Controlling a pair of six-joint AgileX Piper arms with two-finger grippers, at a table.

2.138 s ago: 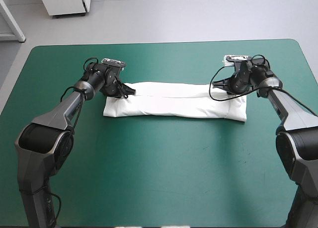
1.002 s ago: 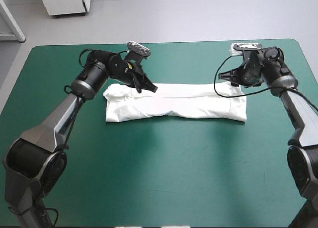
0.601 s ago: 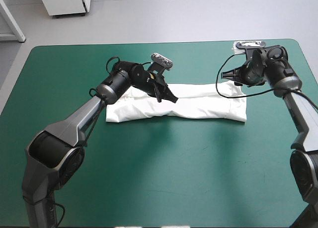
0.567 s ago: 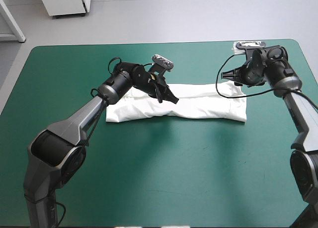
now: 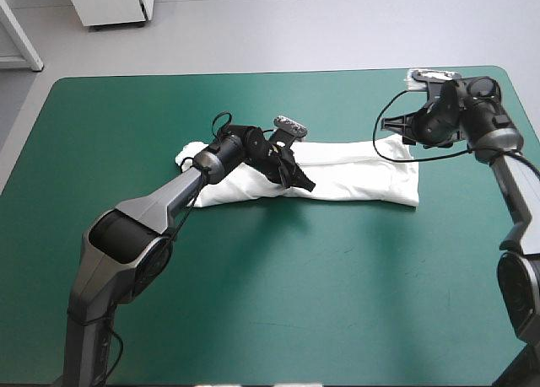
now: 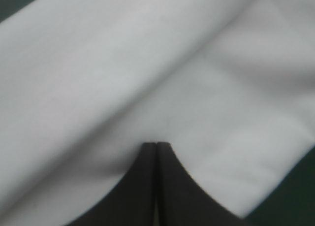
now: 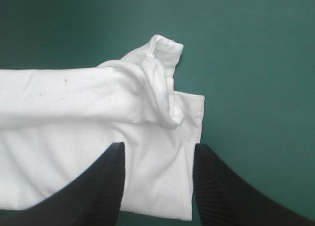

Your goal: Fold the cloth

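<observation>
1. Well, the white T-shirt (image 5: 359,178) lies as a long folded band, left to right, just past the middle of the teal-green table (image 5: 253,319).
2. The left gripper (image 5: 302,183) is shut and empty just over the band's middle.
3. Farther right, the right gripper (image 5: 403,132) hangs part open over its right end.

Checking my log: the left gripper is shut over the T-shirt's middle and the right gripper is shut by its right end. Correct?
Not quite: the right gripper is open; the right wrist view shows its fingers apart at the end of the T-shirt. The rest holds.
</observation>
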